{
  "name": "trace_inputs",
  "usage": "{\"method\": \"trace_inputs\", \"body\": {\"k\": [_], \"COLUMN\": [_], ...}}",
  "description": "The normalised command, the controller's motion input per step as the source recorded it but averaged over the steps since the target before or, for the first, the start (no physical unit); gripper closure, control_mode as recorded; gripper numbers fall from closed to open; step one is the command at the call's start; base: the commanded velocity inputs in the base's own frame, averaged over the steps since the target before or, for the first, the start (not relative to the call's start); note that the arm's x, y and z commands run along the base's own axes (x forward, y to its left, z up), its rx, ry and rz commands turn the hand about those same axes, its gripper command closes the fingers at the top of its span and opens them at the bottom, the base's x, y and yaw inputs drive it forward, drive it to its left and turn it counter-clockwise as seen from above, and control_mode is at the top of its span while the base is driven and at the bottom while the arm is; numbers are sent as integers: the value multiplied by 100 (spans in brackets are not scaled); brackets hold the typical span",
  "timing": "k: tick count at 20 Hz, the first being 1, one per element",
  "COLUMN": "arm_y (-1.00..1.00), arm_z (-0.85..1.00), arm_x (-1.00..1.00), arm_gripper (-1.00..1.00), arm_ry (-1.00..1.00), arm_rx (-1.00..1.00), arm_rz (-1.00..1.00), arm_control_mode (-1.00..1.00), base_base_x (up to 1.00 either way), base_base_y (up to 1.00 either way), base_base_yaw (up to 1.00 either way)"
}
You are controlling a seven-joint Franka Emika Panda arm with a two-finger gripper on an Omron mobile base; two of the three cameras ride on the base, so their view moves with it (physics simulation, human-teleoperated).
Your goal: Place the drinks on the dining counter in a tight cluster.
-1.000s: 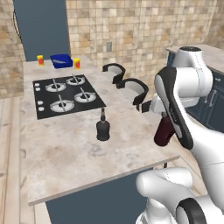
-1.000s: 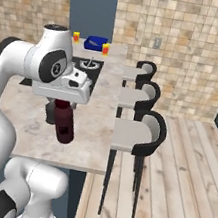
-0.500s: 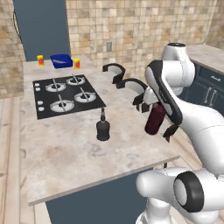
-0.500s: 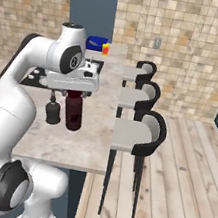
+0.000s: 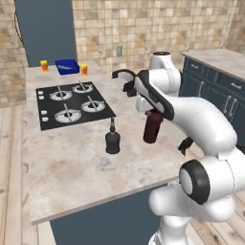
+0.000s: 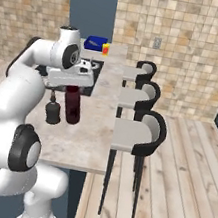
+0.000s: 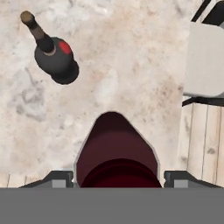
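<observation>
The gripper (image 7: 117, 177) clamped the dark-red bottle (image 5: 153, 127) upright over the dining counter (image 5: 76, 162), the black bottle (image 5: 112, 141) at its nine o'clock; an off-level release risked toppling both.

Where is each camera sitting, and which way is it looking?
Left base view: behind the arm on its left, looking forward and down over the dining counter; the white arm rises at the lower right.
Right base view: behind the arm on its right, facing the same counter and the stools; the arm rises at the lower left.
Hand view: on the hand, looking straight down past the gripper at the dark-red bottle.
All three share the dark-red bottle and the black bottle.
</observation>
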Motion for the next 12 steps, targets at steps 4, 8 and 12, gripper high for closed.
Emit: {"method": "trace_inputs", "body": {"k": [4,8,12], "arm_y": [0,0,9], "arm_z": [0,0,-17], "arm_x": [93,73,15], "arm_gripper": [100,100,100], "arm_ry": [0,0,0], "arm_rx": [0,0,0], "arm_rz": [15,21,20], "arm_control_mode": [-100,-100,-100], "base_base_x": [0,0,0], "base_base_y": [0,0,0], "base_base_yaw": [0,0,0]}}
